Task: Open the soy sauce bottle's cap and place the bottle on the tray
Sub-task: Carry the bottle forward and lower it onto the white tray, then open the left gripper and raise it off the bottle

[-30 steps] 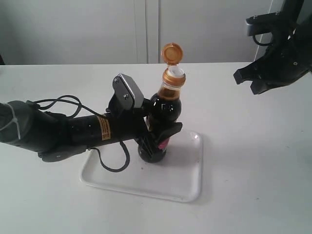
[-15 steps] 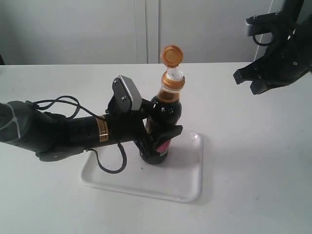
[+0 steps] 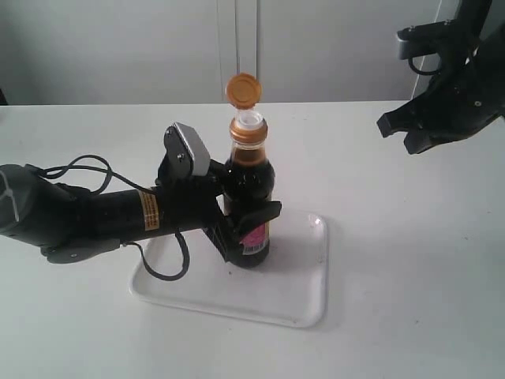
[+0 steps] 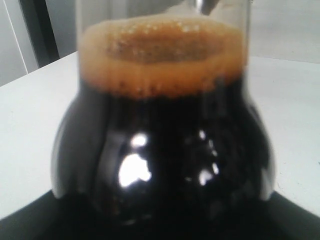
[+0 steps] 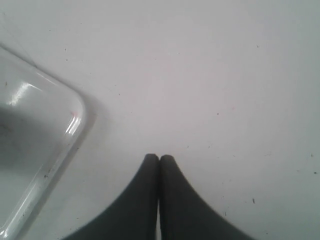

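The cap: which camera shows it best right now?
The exterior view: the cap stands flipped open above the white spout. The left wrist view shows only the soy sauce bottle, dark liquid and foam; the right wrist view misses the cap.

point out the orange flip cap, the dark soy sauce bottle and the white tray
orange-gold round plastic flip cap point(image 3: 243, 88), exterior view, raised lid
clear soy sauce bottle of dark liquid point(image 3: 249, 178), exterior view, shoulder
shallow white rectangular plastic tray point(image 3: 300, 276), exterior view, bare floor

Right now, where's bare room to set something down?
Free: tray floor right of the soy sauce bottle, and table right of the tray, below the raised right hand. Crowded: tray's left side, under the left hand and arm.
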Controlling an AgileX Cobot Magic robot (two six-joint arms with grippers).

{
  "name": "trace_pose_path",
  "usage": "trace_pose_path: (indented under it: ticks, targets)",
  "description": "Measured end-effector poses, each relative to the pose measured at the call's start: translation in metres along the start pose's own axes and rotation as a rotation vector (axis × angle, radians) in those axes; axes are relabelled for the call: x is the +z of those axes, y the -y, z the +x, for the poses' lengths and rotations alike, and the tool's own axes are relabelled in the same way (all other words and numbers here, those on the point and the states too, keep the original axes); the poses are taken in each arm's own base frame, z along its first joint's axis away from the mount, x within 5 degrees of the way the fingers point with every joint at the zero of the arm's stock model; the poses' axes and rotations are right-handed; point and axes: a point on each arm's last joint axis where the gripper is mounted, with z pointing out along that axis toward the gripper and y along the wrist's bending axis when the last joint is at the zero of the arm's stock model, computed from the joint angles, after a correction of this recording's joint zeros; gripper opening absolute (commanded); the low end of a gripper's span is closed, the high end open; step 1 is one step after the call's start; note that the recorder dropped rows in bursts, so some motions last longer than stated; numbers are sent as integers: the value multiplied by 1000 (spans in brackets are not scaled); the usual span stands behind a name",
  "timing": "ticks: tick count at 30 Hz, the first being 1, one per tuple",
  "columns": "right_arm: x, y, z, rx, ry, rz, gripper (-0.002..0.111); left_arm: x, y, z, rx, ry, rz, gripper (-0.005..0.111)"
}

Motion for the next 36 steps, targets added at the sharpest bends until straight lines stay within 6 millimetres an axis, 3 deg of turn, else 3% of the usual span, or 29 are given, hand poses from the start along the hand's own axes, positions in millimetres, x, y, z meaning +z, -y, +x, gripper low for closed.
trace_pose_path:
  ticks: [6, 11, 28, 36]
  targets:
    - [0, 0, 0, 1, 0, -1, 0, 0, 0, 0, -12, 0, 0, 84]
    - [0, 0, 0, 3, 1, -3, 0, 0, 0, 0, -11, -2, 1, 99]
    - [0, 0, 0, 5, 2, -5, 0, 0, -7, -4, -52, 29, -71, 101]
    - [0, -1, 0, 3, 2, -7, 0, -9, -7, -45, 9, 124, -91, 101]
